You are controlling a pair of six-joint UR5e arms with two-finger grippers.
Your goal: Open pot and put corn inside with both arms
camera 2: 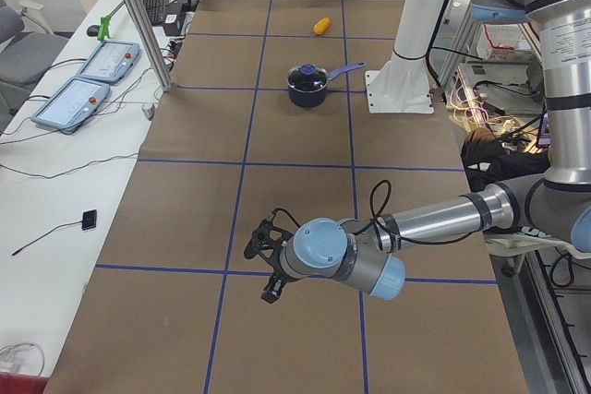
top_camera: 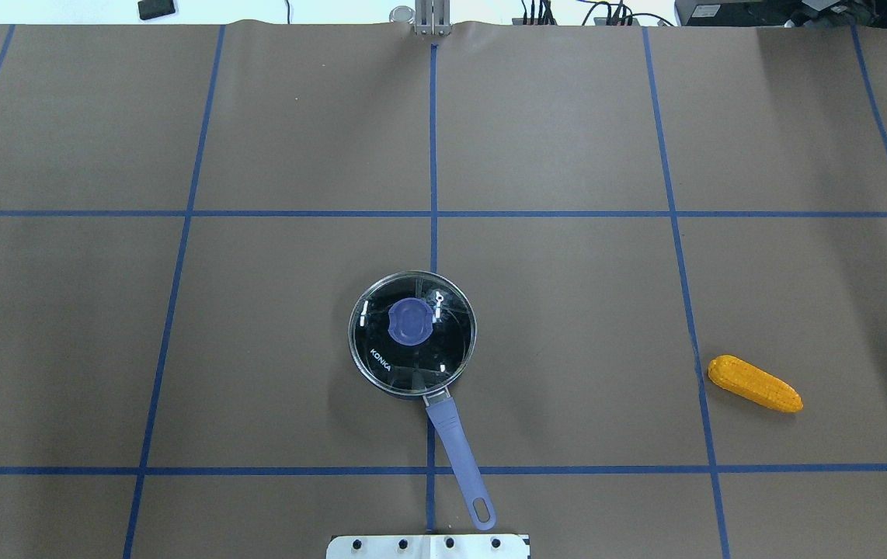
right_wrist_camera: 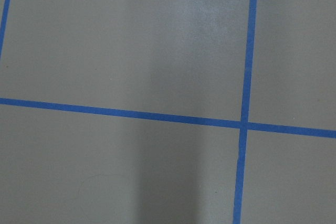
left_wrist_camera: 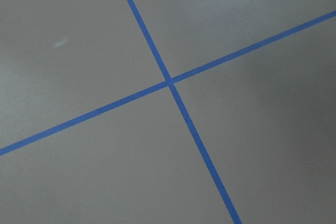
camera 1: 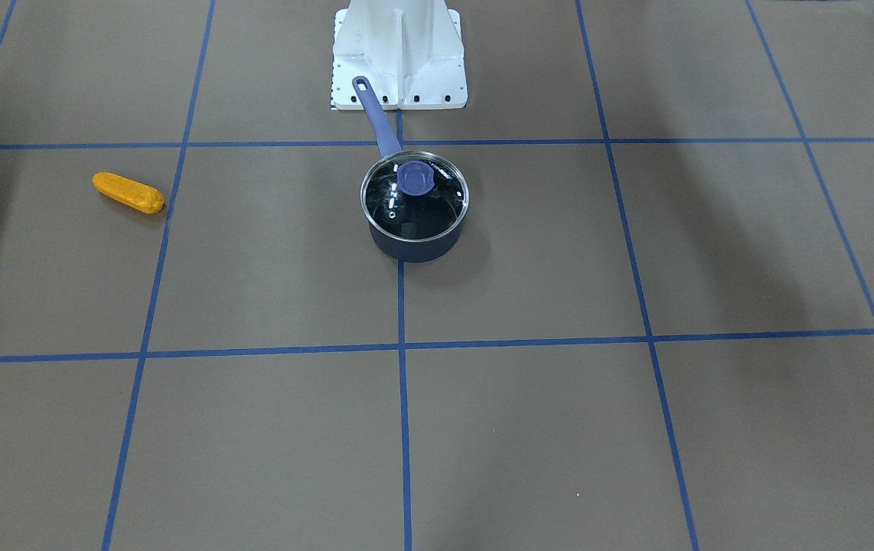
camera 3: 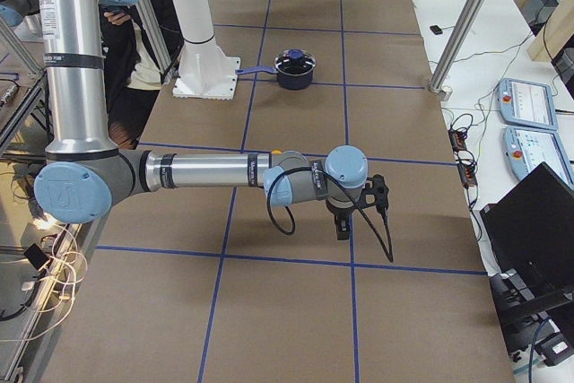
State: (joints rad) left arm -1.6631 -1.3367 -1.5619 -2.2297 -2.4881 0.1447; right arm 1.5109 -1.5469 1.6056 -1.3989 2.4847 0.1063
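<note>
The pot (top_camera: 378, 365) stands at the table's middle, close to the robot base, with its glass lid (top_camera: 447, 341) and blue knob (top_camera: 411, 321) on it. Its handle (top_camera: 457, 454) points toward the base. It also shows in the front view (camera 1: 414, 243) and both side views (camera 2: 307, 86) (camera 3: 294, 70). The corn (top_camera: 754, 383) (camera 1: 128, 192) lies on the mat far to the pot's right, on my right arm's side. My left gripper (camera 2: 268, 263) and my right gripper (camera 3: 344, 221) hang over the table's ends, far from both objects. Both are open.
The white base pedestal (camera 1: 399, 53) stands just behind the pot's handle. Blue tape lines (top_camera: 433, 233) divide the brown mat. Teach pendants (camera 2: 74, 99) and cables lie on the side bench beyond the mat. Both wrist views show only mat and tape.
</note>
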